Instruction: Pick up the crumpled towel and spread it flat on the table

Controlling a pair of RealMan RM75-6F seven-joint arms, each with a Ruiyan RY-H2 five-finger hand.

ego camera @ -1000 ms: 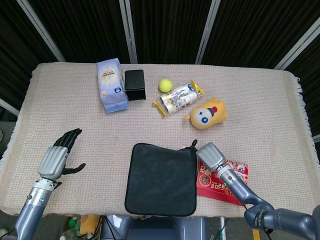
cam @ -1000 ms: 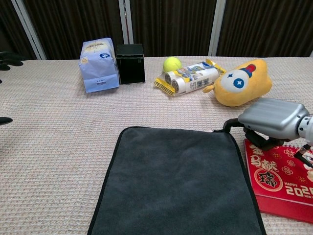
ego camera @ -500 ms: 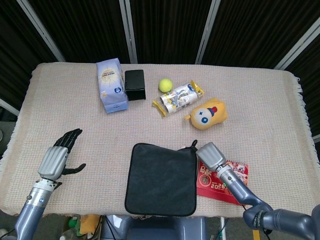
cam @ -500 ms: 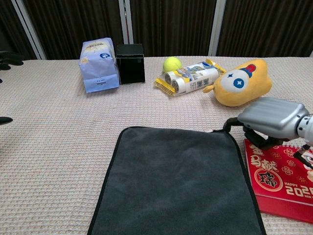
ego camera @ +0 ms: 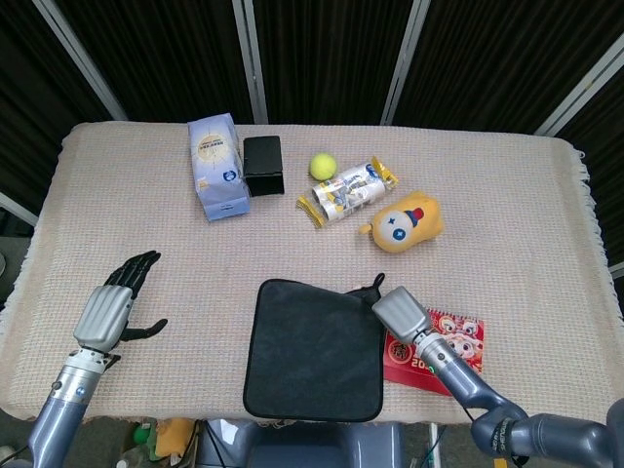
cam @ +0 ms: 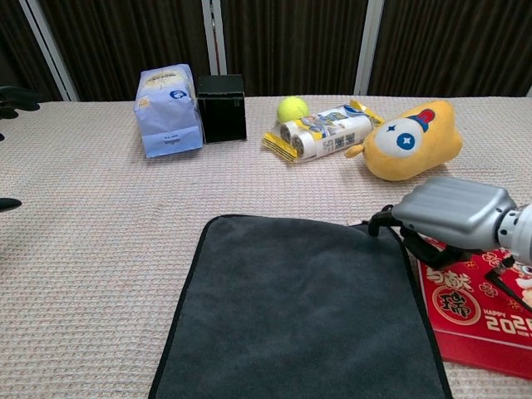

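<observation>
Woven tablecloth (ego camera: 507, 195) bears towel (ego camera: 314, 347), flat at 6 o'clock. Your right hand (ego camera: 399, 310) shifted inward onto its 2 o'clock corner; grip indeterminate. Left hand (ego camera: 109, 310) spread, idle. Spreading looks nearly complete.

A dark grey towel (ego camera: 314, 347) lies spread flat at the near edge of the table (ego camera: 507, 195), its front hem at the lip. The right hand (ego camera: 400, 312) rests at the towel's far right corner, over a red desk calendar. The left hand (ego camera: 115, 302) hovers near the near left corner, fingers apart, holding nothing. Along the far edge sit a blue bag (ego camera: 218, 166), black box (ego camera: 263, 166), tennis ball (ego camera: 323, 165), wrapped rolls (ego camera: 349, 189) and yellow plush toy (ego camera: 404, 223).
</observation>
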